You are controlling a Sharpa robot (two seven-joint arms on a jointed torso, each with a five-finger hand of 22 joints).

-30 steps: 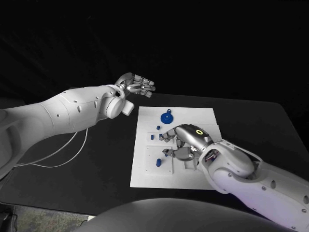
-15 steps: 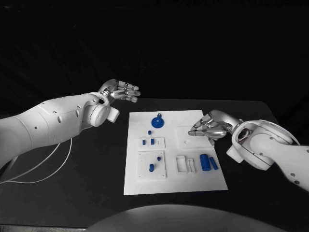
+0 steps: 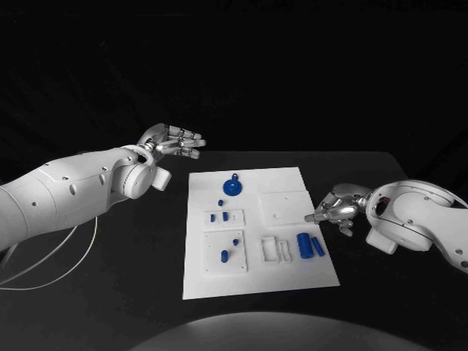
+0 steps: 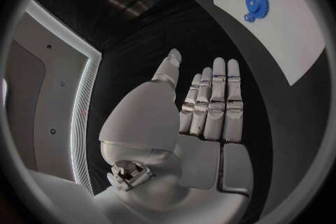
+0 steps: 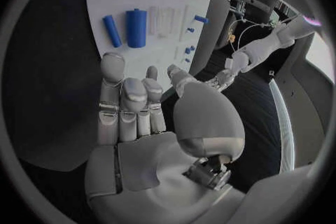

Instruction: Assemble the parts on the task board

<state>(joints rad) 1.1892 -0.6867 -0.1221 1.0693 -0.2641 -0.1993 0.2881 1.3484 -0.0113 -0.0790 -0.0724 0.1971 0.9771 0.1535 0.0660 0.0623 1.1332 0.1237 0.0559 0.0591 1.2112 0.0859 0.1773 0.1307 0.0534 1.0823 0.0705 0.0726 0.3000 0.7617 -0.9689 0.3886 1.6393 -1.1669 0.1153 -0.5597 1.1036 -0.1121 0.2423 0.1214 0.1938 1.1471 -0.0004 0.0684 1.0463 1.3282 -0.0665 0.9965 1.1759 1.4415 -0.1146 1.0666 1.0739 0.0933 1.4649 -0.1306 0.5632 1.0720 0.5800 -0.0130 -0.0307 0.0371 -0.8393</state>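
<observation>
2 blue cylinders (image 3: 312, 246) lying side by side, long axes parallel, on task board (image 3: 297, 281)

**Both hands empty, fingers apart**

Left arm (image 3: 71, 194) enters from the robot's left, forearm angled upward. Left hand (image 3: 174, 141) is raised at the arm's far end; its wrist view shows the palm open and the fingers (image 4: 213, 101) extended side by side, thumb set apart, nothing held.

Right arm (image 3: 434, 223) is bent at the robot's right. Right hand (image 3: 338, 205) points inward, fingers (image 5: 126, 103) curled and loosely together, holding nothing.
</observation>
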